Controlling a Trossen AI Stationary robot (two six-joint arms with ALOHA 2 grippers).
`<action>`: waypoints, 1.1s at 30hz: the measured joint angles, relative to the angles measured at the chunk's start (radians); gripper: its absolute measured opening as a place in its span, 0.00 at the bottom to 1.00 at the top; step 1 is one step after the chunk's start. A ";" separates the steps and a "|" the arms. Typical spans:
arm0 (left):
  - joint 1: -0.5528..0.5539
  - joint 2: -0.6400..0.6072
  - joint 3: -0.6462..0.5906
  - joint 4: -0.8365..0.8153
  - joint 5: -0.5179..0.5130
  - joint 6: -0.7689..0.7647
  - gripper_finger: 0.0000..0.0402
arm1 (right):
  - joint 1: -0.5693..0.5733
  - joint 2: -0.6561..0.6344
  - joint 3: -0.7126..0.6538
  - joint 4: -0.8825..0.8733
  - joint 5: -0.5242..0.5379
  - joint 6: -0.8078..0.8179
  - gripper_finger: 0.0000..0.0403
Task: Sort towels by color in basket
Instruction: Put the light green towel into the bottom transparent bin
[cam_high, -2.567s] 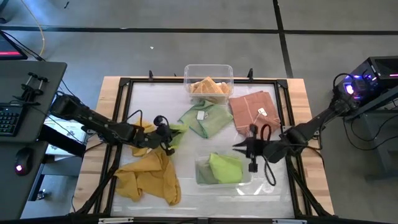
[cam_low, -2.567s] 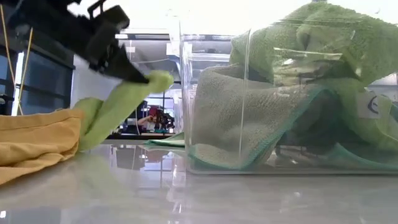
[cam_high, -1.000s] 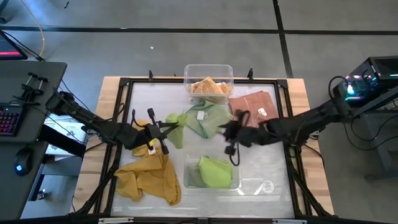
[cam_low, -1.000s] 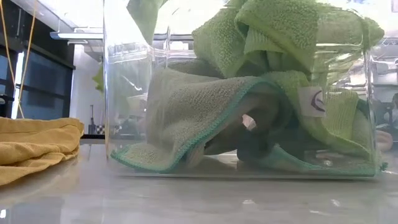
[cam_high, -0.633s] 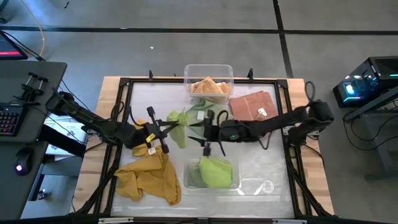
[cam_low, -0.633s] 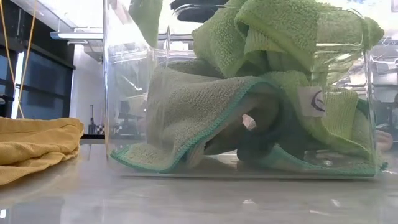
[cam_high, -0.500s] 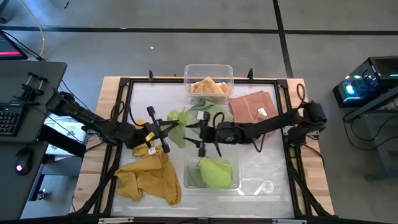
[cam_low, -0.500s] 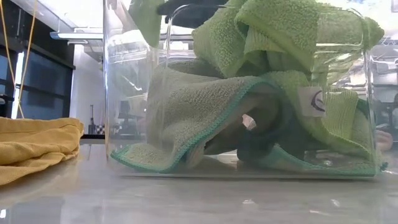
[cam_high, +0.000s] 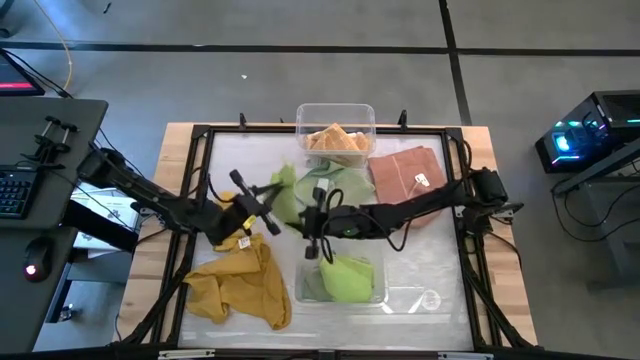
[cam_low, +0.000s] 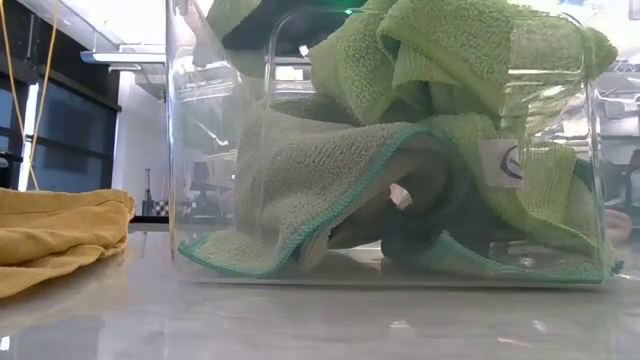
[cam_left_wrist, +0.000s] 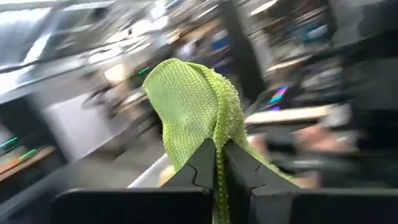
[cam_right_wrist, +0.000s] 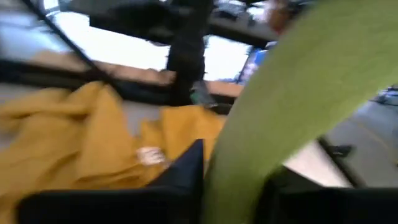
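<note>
Left gripper (cam_high: 268, 205) pinching green towel (cam_high: 284, 196) aloft; right gripper (cam_high: 312, 232) clamps its other end, steering toward green bin (cam_high: 300, 290).

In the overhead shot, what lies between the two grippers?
In the high view, a light green towel spans the gap between the left gripper and the right gripper. Each wrist view shows green cloth between its own fingers.

No legible text on anything

Room behind the green towel (cam_left_wrist: 193, 106) blurred, bin's (cam_low: 190, 130) top cut off
</note>
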 joint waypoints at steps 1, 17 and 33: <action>0.000 -0.005 0.000 -0.029 -0.050 -0.002 0.05 | 0.005 -0.008 0.000 -0.021 -0.031 -0.002 0.11; -0.069 -0.050 0.000 -0.625 -0.274 -0.451 0.33 | 0.200 -0.406 0.001 -0.531 -0.106 0.062 0.01; -0.099 -0.050 0.000 -0.797 -0.273 -0.719 0.32 | 0.257 -0.322 0.074 -0.893 -0.205 0.365 0.01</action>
